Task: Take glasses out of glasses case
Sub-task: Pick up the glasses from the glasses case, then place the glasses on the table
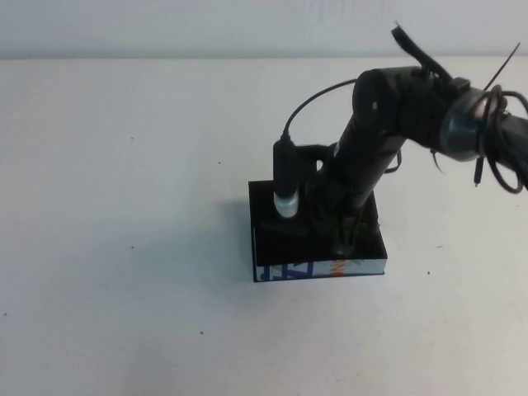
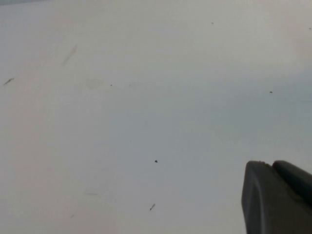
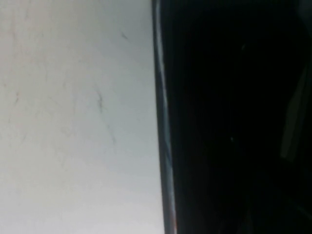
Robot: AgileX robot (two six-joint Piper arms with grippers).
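The case [image 1: 318, 247] lies mid-counter [image 1: 124, 206], white edge toward the near side. The right gripper [image 1: 342, 239] reaches down into it (jaws hidden, cannot tell). The left gripper [image 2: 278, 197] hangs over bare counter, jaws unclear.

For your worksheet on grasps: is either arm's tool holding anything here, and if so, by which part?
It cannot be told. The right tool is down on the glasses case, its tips hidden. The left tool holds nothing.
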